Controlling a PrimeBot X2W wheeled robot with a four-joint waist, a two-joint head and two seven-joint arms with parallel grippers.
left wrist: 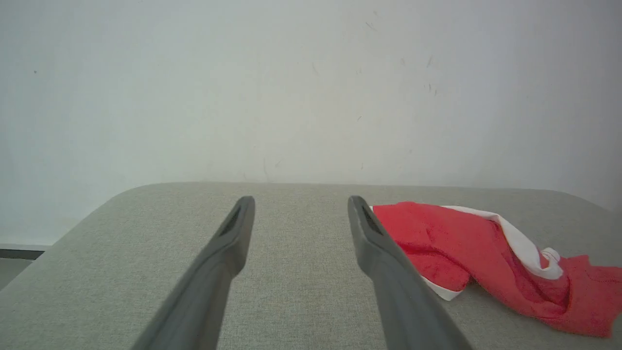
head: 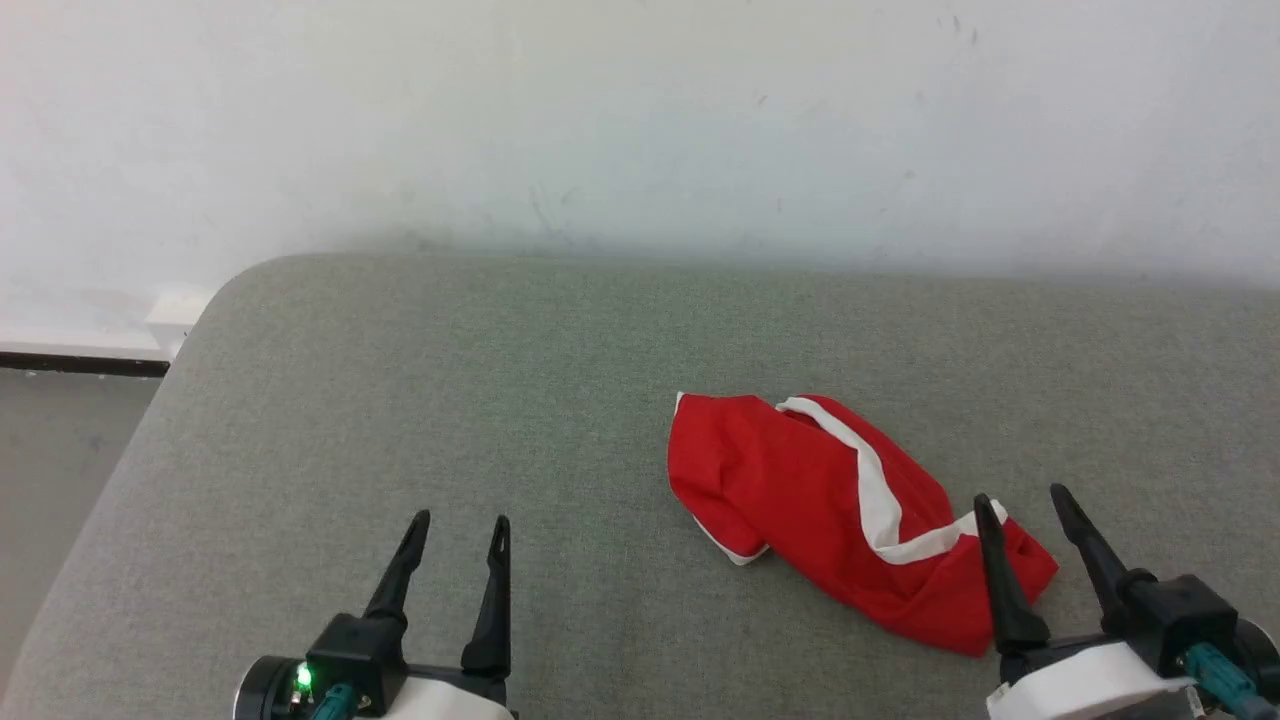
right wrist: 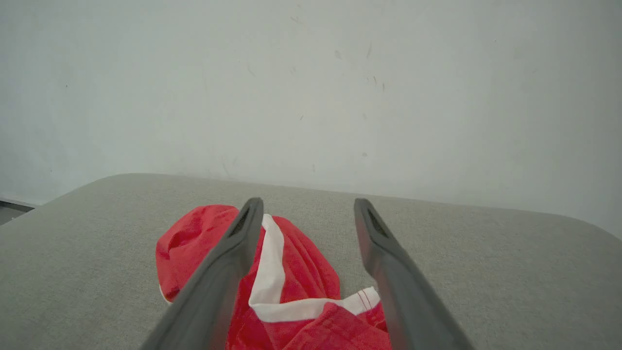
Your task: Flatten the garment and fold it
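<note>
The left gripper (left wrist: 301, 200) hangs with its fingers spread wide above the grey fabric surface (left wrist: 121, 253). The crumpled red garment (left wrist: 461, 243) lies at its three o'clock.

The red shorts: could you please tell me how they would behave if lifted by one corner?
The shorts lie crumpled in soft folds, so would probably droop limply. They look thin, so probably light. Pushed, they would likely bunch on the textured grey cushion, not slide.
</note>
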